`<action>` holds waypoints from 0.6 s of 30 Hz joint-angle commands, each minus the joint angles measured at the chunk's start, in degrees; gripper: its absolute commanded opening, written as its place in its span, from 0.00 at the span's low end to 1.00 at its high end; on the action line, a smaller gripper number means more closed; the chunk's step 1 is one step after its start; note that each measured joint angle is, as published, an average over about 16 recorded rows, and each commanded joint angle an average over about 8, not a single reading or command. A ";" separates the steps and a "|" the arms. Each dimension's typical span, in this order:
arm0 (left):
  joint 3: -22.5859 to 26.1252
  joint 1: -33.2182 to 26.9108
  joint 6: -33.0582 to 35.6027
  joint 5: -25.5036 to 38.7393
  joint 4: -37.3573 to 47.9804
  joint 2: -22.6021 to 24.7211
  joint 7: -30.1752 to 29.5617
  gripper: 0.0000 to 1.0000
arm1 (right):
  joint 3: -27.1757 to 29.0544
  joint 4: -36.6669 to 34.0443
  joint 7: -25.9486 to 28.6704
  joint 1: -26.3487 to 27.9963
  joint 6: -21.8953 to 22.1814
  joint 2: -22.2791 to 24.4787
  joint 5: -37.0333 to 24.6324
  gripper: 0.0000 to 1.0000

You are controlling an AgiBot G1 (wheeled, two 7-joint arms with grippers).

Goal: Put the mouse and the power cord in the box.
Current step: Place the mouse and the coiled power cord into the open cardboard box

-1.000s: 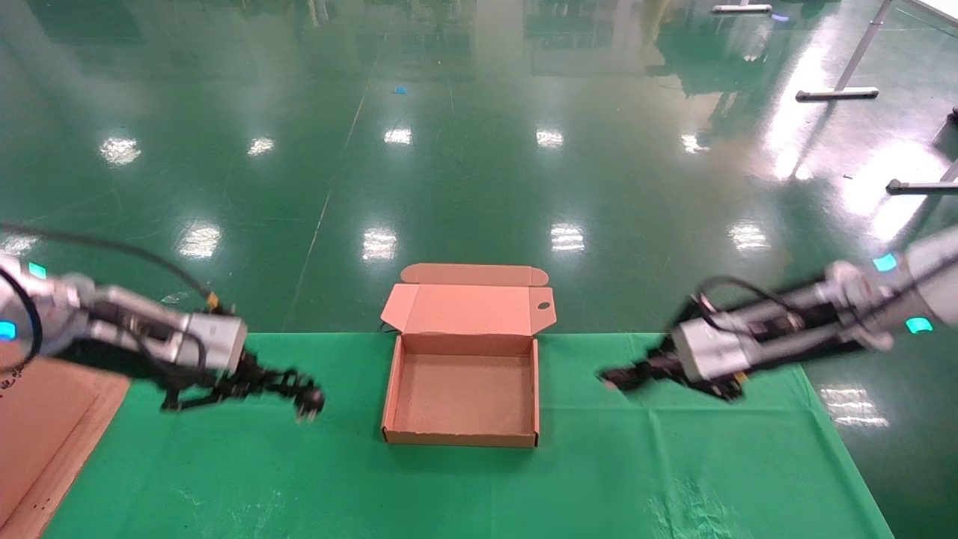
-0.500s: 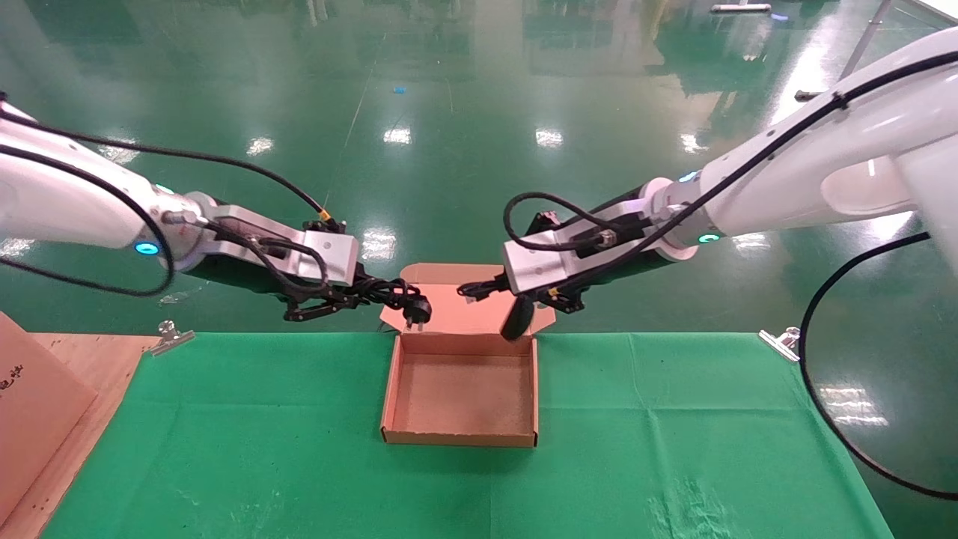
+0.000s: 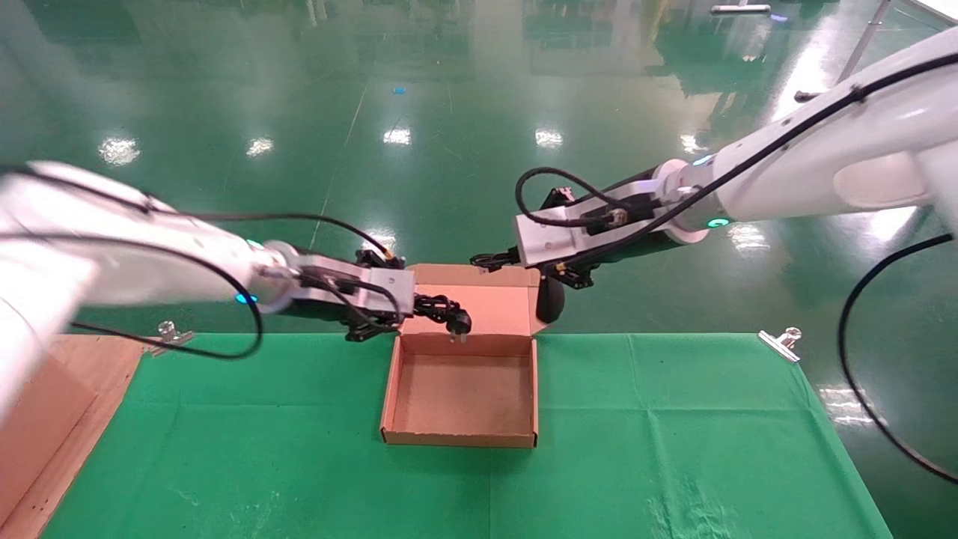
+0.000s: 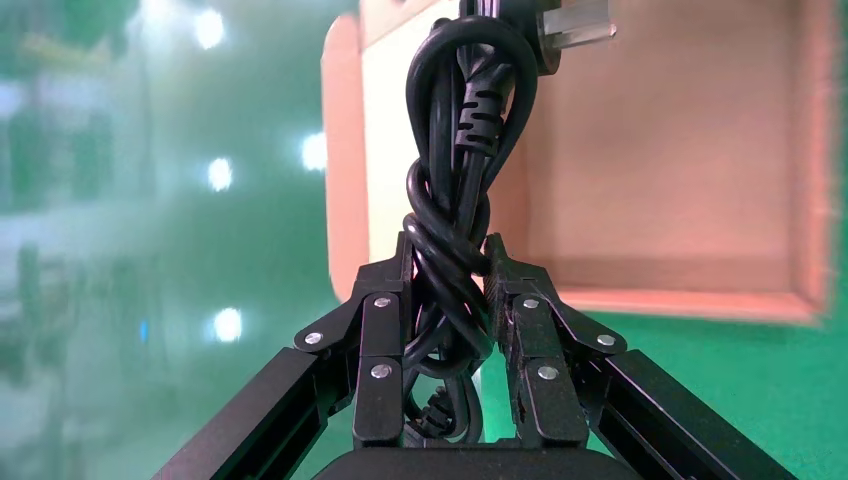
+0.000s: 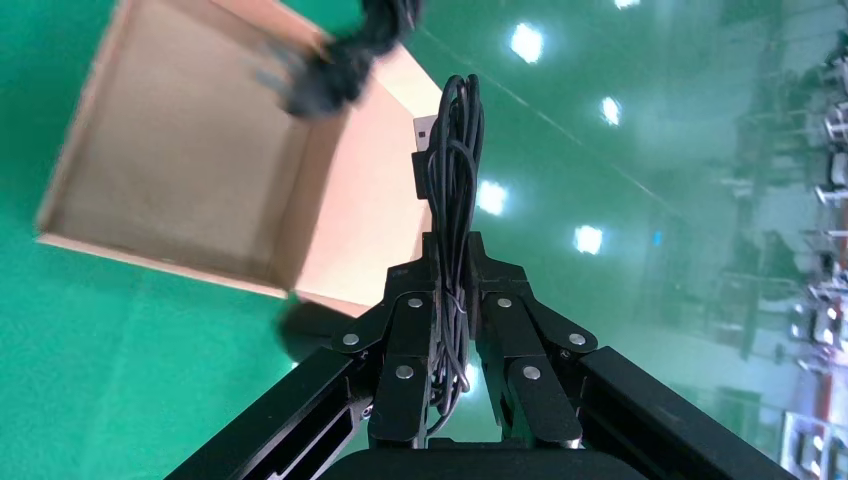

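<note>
While the left gripper [image 4: 447, 300] clamps the power cord [image 4: 455, 180] over the box [image 3: 462, 438], the right gripper [image 5: 452, 300] pinches the mouse [image 3: 550, 299] wire, mouse dangling below.

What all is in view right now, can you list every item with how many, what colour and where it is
box: one, brown cardboard, open, lid flap up at the back, on the cloth at centre
power cord: one, black, bundled, held above the box's back left corner, plug hanging over the box
mouse: one, black, hanging by its thin wire beside the box's back right corner
cloth: one, green, covering the table
clips: two, metal, at the cloth's far edge, one each side
board: one, brown, at the table's left end
floor: green, glossy, beyond the table
left gripper: shut on the power cord
right gripper: shut on the mouse's wire
</note>
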 commanded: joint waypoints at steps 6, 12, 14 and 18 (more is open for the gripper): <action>4.27 10.22 -17.78 0.21 -12.19 1.10 -11.86 0.00 | 0.30 -3.90 -3.22 1.88 -4.87 1.76 1.64 0.00; 12.14 15.26 -24.61 0.70 -18.29 1.04 -22.65 0.00 | 0.69 -7.05 -6.18 2.28 -6.11 3.14 2.26 0.00; 14.98 15.77 -24.29 1.19 -18.58 1.01 -25.53 0.00 | 0.71 -7.93 -6.96 2.25 -6.17 3.42 2.29 0.00; 19.90 16.60 -23.66 2.28 -18.67 0.95 -30.06 0.00 | 0.75 -9.46 -8.15 2.04 -6.08 3.68 2.34 0.00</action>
